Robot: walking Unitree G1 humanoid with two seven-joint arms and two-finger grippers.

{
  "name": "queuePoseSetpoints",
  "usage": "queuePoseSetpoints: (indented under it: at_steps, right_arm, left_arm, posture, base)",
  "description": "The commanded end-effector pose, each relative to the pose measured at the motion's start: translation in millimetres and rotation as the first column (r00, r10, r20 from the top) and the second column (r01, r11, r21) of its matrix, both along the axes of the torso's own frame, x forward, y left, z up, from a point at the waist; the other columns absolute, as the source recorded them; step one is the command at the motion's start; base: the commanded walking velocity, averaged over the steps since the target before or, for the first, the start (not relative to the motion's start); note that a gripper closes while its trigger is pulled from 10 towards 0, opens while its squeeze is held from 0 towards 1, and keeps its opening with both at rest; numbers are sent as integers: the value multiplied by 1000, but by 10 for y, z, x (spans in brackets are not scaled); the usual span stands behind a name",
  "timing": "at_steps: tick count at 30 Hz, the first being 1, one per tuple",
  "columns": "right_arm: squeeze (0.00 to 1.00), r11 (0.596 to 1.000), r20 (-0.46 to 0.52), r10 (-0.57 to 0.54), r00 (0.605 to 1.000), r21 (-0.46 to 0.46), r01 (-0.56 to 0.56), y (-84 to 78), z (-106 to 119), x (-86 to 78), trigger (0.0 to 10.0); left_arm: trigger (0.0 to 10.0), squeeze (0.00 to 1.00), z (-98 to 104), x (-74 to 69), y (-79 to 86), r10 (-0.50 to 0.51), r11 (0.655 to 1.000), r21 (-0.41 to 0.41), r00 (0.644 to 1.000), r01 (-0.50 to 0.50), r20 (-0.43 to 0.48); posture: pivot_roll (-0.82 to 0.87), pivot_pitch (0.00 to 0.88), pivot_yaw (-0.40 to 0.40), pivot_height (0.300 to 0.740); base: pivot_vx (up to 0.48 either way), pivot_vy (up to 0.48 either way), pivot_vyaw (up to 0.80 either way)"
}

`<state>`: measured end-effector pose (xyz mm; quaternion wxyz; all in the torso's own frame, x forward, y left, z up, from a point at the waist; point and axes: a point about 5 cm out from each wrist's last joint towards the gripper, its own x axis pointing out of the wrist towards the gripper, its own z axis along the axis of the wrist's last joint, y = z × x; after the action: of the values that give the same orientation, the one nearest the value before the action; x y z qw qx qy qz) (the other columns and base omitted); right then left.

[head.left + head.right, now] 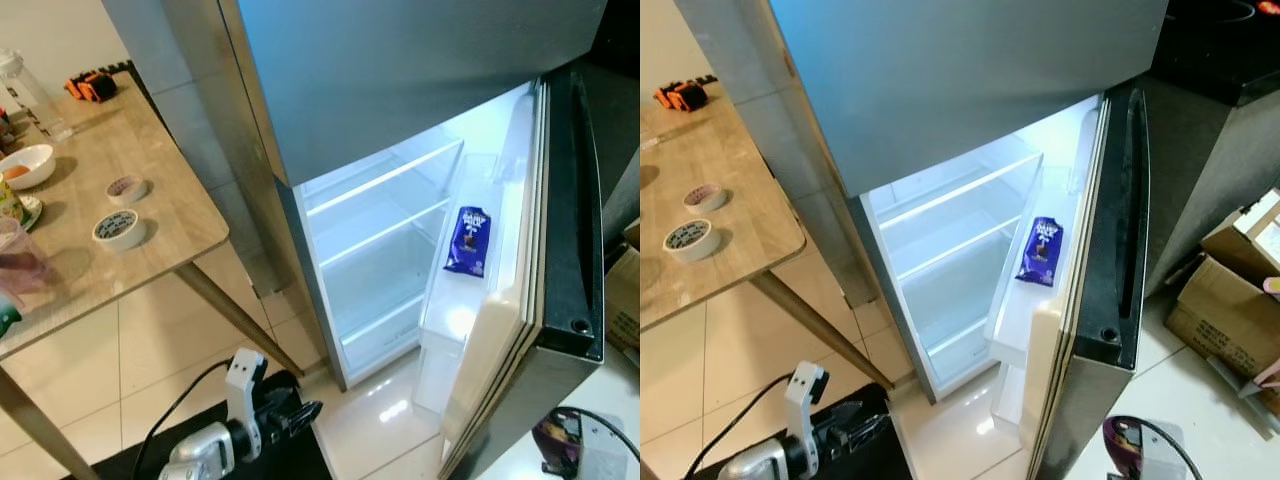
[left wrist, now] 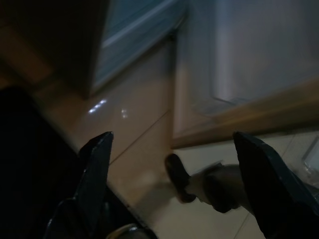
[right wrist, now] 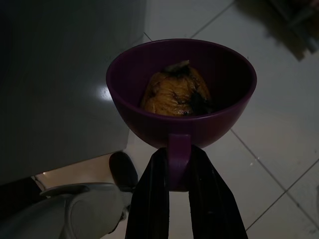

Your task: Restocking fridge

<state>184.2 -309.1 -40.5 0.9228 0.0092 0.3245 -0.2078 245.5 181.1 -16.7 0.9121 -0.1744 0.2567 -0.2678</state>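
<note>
Both eye views look forward and down from the head at the open fridge [image 1: 400,230], sharing its lit shelves, door and the bench [image 1: 90,200] at 10 o'clock. The left wrist view faces floor tiles [image 2: 144,149] close by. The right wrist view looks along its jaws, close on a purple cup [image 3: 182,94].

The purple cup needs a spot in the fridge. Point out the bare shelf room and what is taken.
The white wire shelves inside the open silver fridge look bare. The door shelf below the blue chocolate packet is free too. The right hand grips the purple cup by its handle; the left hand is open.
</note>
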Motion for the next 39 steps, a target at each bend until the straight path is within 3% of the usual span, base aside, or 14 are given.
queuePoseSetpoints:
  at_steps: [1, 4, 6, 7, 9, 16, 17, 29, 39]
  right_arm:
    - [0, 997, -25, -69, 997, 20, 69, -39, -56, -127, 10000]
    - [0, 992, -47, -124, 991, 18, 125, -89, -86, -232, 10000]
    - [0, 992, -47, -124, 991, 18, 125, -89, -86, -232, 10000]
    - [0, 988, -61, -155, 986, 12, 156, -112, -106, -299, 10000]
    - [0, 984, -67, -176, 982, 10, 177, -128, -116, -338, 10000]
    - [0, 971, -59, -240, 969, 10, 241, -192, -109, -401, 10000]
    - [0, 969, -56, -248, 967, 5, 248, -212, -97, -399, 10000]
    - [0, 972, -59, -235, 970, 7, 235, -210, -82, -351, 10000]
    - [0, 977, -76, -211, 975, 9, 212, -169, -106, -350, 10000]
  left_arm:
    - [10000, 0, -109, -95, 105, 86, 996, 27, 995, -84, -52]
    - [10000, 0, -184, -135, 161, 165, 985, 72, 981, -158, -100]
    - [10000, 0, -184, -135, 161, 165, 985, 72, 981, -158, -100]
    - [10000, 0, -258, -199, 217, 219, 970, 134, 966, -201, -137]
    - [10000, 0, -313, -264, 266, 258, 958, 172, 953, -231, -159]
    - [10000, 0, -422, -426, 359, 337, 932, 216, 917, -291, -216]
    - [10000, 0, -470, -499, 386, 368, 920, 234, 896, -313, -247]
    - [10000, 0, -656, -818, 384, 436, 888, 317, 831, -334, -346]
    - [10000, 0, -694, -892, 372, 456, 879, 327, 812, -347, -365]
  posture:
    - [-176, 138, 109, 740]
    - [-175, 124, 106, 740]
    - [-175, 124, 106, 740]
    - [-175, 122, 106, 740]
    - [-177, 116, 107, 740]
    - [-176, 104, 105, 740]
    - [-176, 102, 104, 740]
    - [-174, 88, 85, 740]
    - [-170, 88, 78, 740]
  base:
    - [0, 0, 0]
    - [0, 0, 0]
    - [0, 0, 0]
    - [0, 0, 0]
    - [0, 0, 0]
    - [0, 0, 0]
    - [0, 0, 0]
    - [-171, 0, 0]
    - [-272, 0, 0]
